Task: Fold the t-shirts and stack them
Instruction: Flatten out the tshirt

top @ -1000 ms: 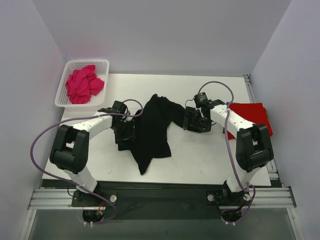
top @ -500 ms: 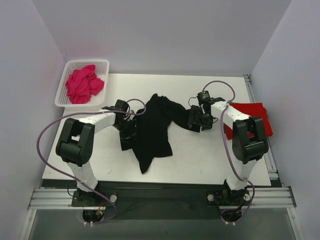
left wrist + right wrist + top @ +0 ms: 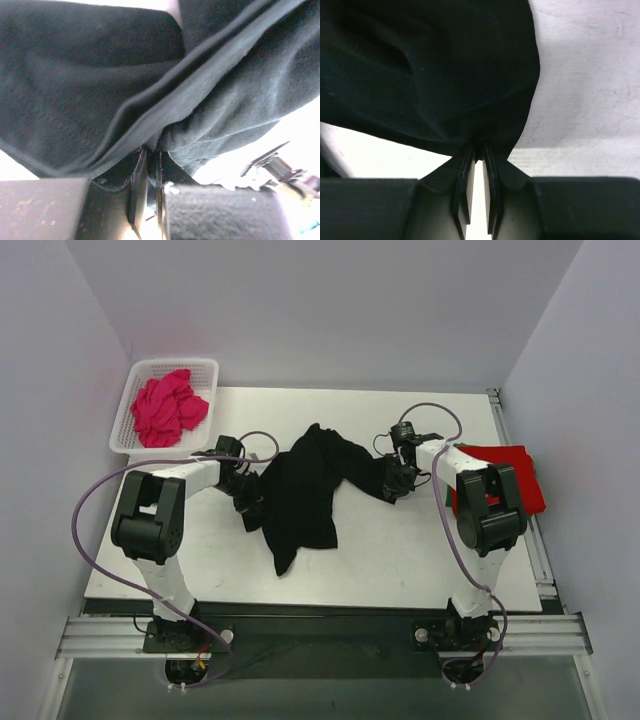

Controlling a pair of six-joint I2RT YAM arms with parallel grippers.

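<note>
Black t-shirt [image 3: 305, 490]: crumpled, mid-tabletop [image 3: 400, 550], between the arms.
Left gripper [image 3: 152, 152]: pinched closed on its left edge.
Right gripper [image 3: 479, 150]: pinched closed on its right edge.
Red t-shirt [image 3: 510, 475]: flat, right edge.
Pink t-shirt [image 3: 165, 408]: bunched in basket [image 3: 205, 365], far left.

One black t-shirt [image 3: 305, 490], one red t-shirt [image 3: 510, 465], one pink t-shirt [image 3: 165, 412] and one white basket [image 3: 175, 362].

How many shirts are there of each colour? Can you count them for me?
black t-shirt: 1
red t-shirt: 1
pink t-shirt: 1, lying in the white basket
Total: 3 shirts
</note>
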